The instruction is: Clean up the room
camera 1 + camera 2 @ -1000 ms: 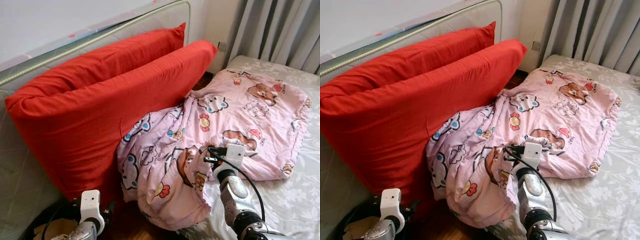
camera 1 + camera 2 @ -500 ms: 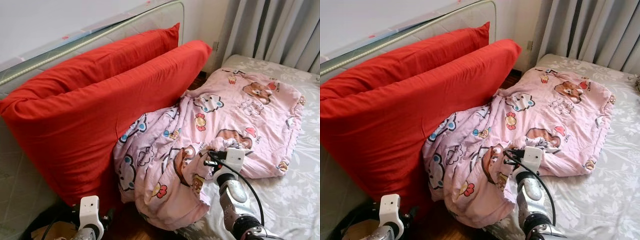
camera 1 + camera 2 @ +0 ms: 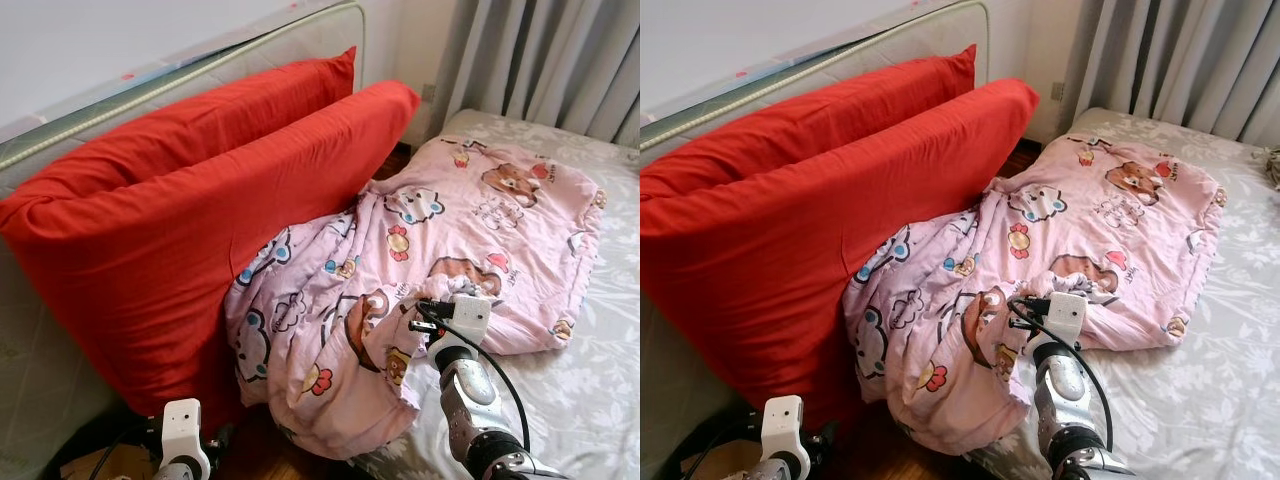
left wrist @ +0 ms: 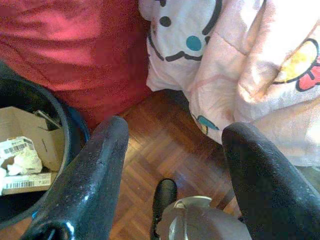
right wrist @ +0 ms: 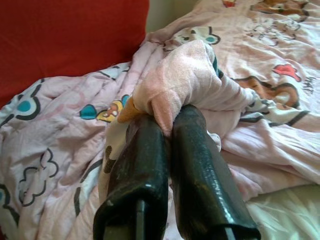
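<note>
A robot's right gripper (image 5: 167, 127) pinches a bunched fold of the pink cartoon-print quilt (image 3: 440, 240) near the bed's (image 3: 1200, 400) left edge, its two black fingers (image 5: 200, 165) clamped tight on the cloth. The quilt lies crumpled: one end spread toward the head of the bed by the grey curtains (image 3: 560, 55), the other spilling over the left edge toward the wooden floor (image 4: 160, 150) beside a folded red mattress (image 3: 200, 210). The fold held looks thin; it may well slip free if pulled hard, and the hanging weight could drag more cloth off the bed. The left gripper (image 4: 172, 150), fingers spread apart, hangs low over the floor next to a black bin (image 4: 30, 150) of paper scraps.
</note>
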`<state>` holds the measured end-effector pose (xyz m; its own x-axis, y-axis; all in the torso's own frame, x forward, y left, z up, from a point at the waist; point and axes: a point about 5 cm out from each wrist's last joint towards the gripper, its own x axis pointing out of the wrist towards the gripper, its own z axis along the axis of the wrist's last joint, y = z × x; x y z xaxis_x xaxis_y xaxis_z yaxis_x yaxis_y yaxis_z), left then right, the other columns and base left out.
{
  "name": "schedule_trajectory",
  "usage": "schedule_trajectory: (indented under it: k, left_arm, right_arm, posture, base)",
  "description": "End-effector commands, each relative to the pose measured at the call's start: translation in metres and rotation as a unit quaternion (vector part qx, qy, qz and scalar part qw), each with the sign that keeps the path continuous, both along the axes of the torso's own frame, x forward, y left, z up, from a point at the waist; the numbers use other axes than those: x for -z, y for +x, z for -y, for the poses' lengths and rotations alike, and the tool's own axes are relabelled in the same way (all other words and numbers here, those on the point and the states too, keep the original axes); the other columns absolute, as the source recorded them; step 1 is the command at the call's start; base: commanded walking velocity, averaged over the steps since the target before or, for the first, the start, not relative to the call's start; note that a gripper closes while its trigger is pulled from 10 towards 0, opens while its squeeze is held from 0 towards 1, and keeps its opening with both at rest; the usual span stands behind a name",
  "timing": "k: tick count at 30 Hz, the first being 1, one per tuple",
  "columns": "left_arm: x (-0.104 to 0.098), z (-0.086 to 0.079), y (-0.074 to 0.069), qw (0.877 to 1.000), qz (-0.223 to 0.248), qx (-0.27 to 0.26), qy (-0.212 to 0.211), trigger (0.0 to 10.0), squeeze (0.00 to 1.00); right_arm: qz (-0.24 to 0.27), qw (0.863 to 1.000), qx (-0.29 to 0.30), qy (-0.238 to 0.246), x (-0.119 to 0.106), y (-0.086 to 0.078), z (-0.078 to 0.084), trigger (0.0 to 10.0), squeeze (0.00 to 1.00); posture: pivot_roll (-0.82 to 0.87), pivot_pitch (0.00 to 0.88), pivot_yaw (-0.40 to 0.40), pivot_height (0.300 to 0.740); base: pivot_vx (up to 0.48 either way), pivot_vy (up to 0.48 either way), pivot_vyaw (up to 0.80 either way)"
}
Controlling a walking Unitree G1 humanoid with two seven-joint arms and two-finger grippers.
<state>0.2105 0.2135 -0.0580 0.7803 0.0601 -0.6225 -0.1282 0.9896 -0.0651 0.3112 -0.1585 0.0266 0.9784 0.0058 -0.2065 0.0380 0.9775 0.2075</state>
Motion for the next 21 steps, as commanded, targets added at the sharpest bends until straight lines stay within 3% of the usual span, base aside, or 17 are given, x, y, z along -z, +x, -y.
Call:
schedule_trajectory:
  k: [1,3,21]
  left_arm:
    - [0.0045,-0.0027,-0.0078,1.000,-0.015,-0.006,0.002,10.0,0.00]
    - [0.0057,-0.0035,-0.0101,1.000,-0.018,-0.008,0.002,10.0,0.00]
    - [0.0052,-0.0050,-0.0101,1.000,-0.013,-0.023,-0.004,10.0,0.00]
  right_arm:
    - [0.008,1.000,0.001,0.000,-0.0011,-0.0002,-0.0016,10.0,0.00]
    - [0.003,1.000,0.000,0.000,0.0015,-0.0024,-0.0030,10.0,0.00]
    - [0.000,1.000,0.008,0.002,0.0012,-0.0014,-0.0030,10.0,0.00]
  posture:
    - [0.15,0.046,0.031,0.740]
    - [0.15,0.000,0.024,0.740]
    - [0.16,0.008,0.027,0.740]
  base:
    - [0.000,0.000,0.00]
    - [-0.139,0.000,0.00]
    - [0.000,0.000,0.00]
